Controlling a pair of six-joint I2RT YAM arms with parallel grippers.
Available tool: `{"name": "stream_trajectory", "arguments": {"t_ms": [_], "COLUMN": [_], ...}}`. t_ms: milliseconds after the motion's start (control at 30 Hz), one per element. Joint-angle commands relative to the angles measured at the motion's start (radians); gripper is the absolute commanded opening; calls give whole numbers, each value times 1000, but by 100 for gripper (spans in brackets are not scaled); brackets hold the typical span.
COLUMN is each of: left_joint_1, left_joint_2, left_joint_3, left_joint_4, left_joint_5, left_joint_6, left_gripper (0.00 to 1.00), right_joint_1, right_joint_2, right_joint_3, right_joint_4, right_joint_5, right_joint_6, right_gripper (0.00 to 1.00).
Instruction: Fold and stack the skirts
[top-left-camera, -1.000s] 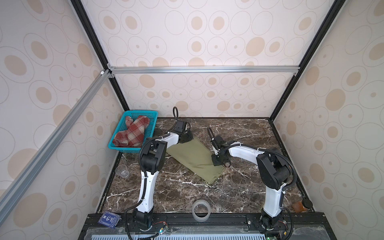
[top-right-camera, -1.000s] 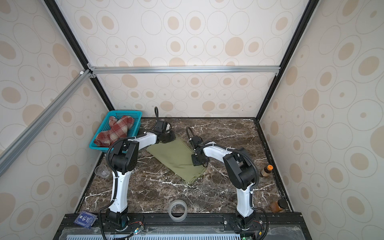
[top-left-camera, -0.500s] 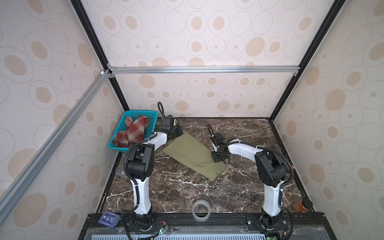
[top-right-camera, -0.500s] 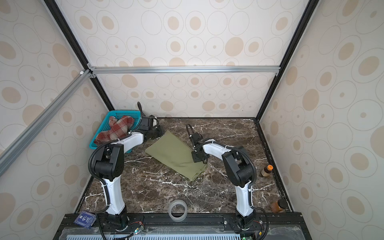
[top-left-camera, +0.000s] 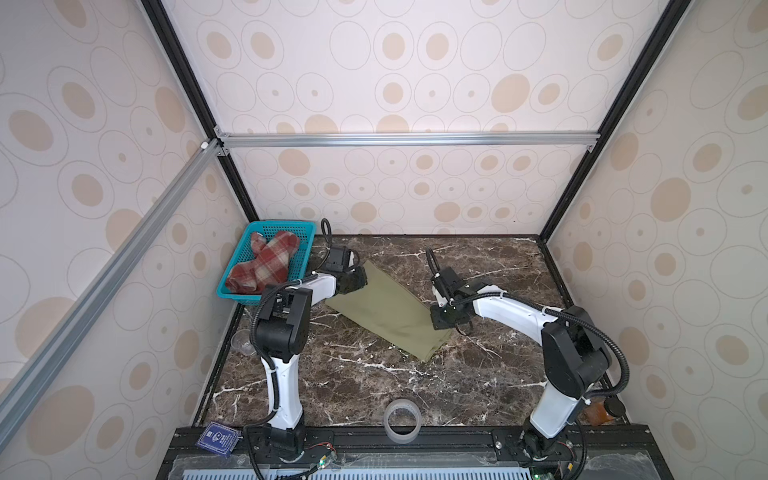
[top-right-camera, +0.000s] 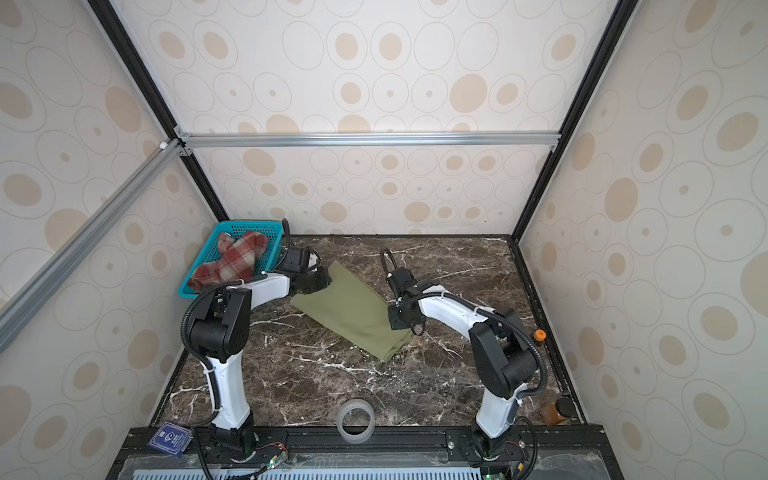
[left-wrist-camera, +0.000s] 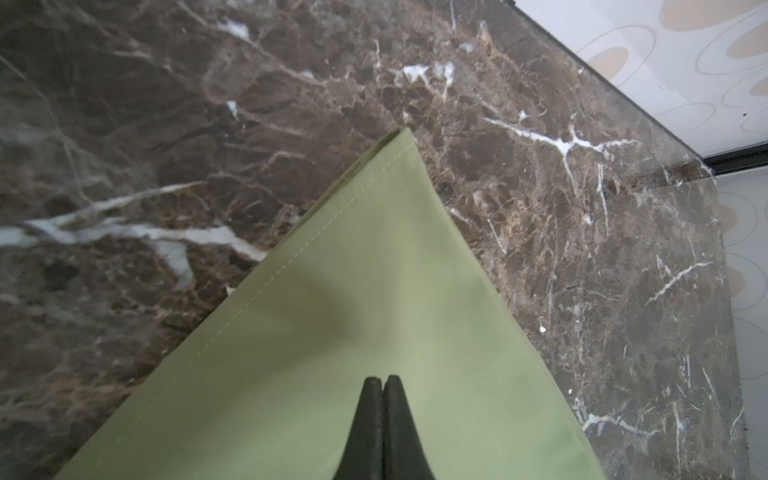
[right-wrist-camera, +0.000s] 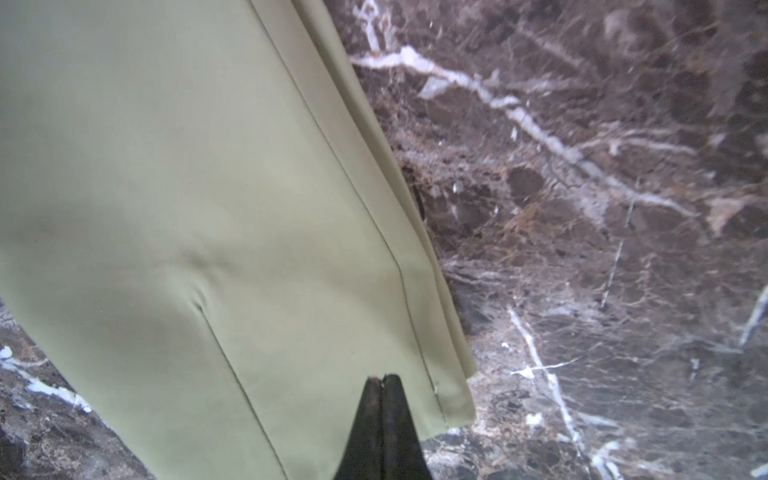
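Note:
The olive-green skirt (top-left-camera: 386, 309) (top-right-camera: 353, 311) lies flat on the marble table, folded into a long strip running diagonally. My left gripper (top-left-camera: 360, 281) (left-wrist-camera: 382, 379) is shut with nothing between its fingers. Its tips are over the cloth near the far-left corner (left-wrist-camera: 405, 135). My right gripper (top-left-camera: 442, 326) (right-wrist-camera: 382, 378) is also shut and empty, its tips over the skirt's hemmed right edge (right-wrist-camera: 453, 399). Whether either tip presses the cloth I cannot tell. The red-and-cream plaid skirt (top-left-camera: 264, 266) (top-right-camera: 230, 259) lies crumpled in the teal basket (top-left-camera: 282, 225) at the far left.
A roll of clear tape (top-left-camera: 401, 419) sits at the front edge. A clear cup (top-left-camera: 243, 343) stands by the left wall and a blue card (top-left-camera: 218, 436) lies on the front rail. Two amber bottles (top-right-camera: 539, 336) (top-right-camera: 557, 411) stand along the right wall.
My left arm swung left, and its gripper ended near the green skirt's far-left corner, which now reaches further toward the basket. The right gripper hardly moved.

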Motion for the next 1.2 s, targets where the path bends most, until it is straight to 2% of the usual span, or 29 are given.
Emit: {"name": "stream_trajectory", "arguments": {"t_ms": [0,267,900,1167], "left_joint_1": [-5,-5,-9,-25], "left_joint_2": [-33,-45,-159,-234], "left_joint_3": [-25,-89,-287,-336], "left_joint_4": [13,15,55,58], "left_joint_5": [1,-6,-39,-42], "left_joint_6": [20,8,-43,-58], "left_gripper": [0,0,0,0], "right_joint_1": [16,19,-56,-77], "right_joint_2": [-13,29,242,211], "right_joint_3": [-27,-48,127,200], "right_joint_4": [-20,19,-7,-17], "right_joint_5": [-21,-32,74,105], "right_joint_6": [37,27,-201,-289], "right_gripper": [0,0,0,0]}}
